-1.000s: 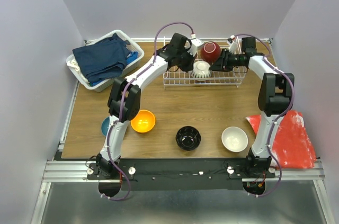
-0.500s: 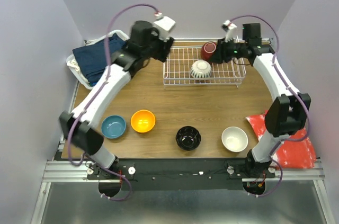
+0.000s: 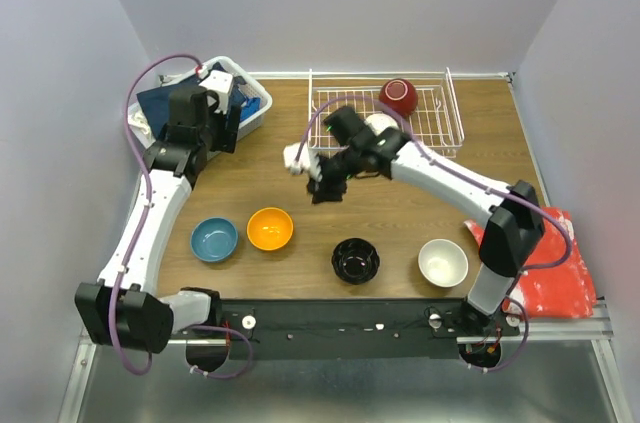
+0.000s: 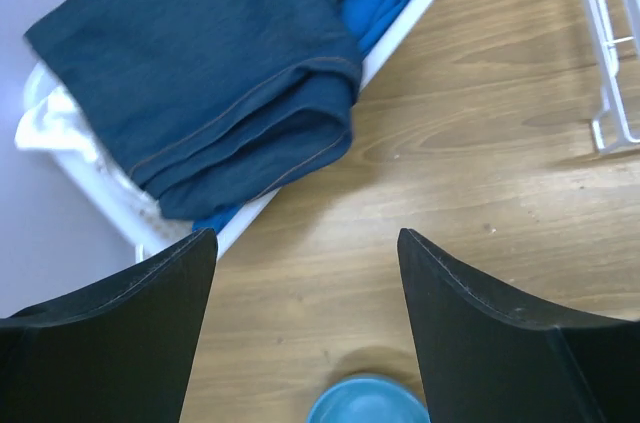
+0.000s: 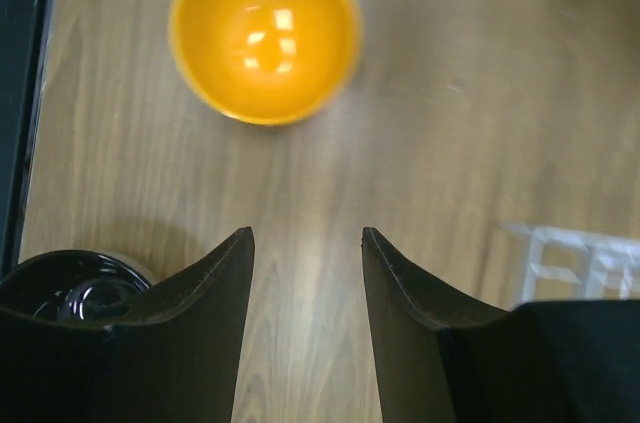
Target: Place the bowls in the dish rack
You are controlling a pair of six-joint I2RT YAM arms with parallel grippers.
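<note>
The white wire dish rack (image 3: 430,133) stands at the back of the table with a maroon bowl (image 3: 398,96) and a white ribbed bowl (image 3: 381,122) in it, the latter partly behind my right arm. On the wood near the front lie a blue bowl (image 3: 214,239), an orange bowl (image 3: 270,228), a glossy black bowl (image 3: 355,260) and a white bowl (image 3: 443,262). My right gripper (image 5: 305,238) hangs open and empty over bare wood, with the orange bowl (image 5: 265,33) ahead and the black bowl (image 5: 60,288) at its left. My left gripper (image 4: 305,238) is open and empty above the white basket's edge.
A white plastic basket (image 3: 255,103) holding dark blue denim (image 4: 200,73) sits at the back left, close to my left wrist. A red bag (image 3: 545,263) lies at the right edge. The rack's corner (image 5: 570,253) shows beside my right fingers.
Both arms have pulled away from the rack. The left swung left toward the cloth basket and opened from shut. The right moved down-left over the table, its jaws spreading wider.
</note>
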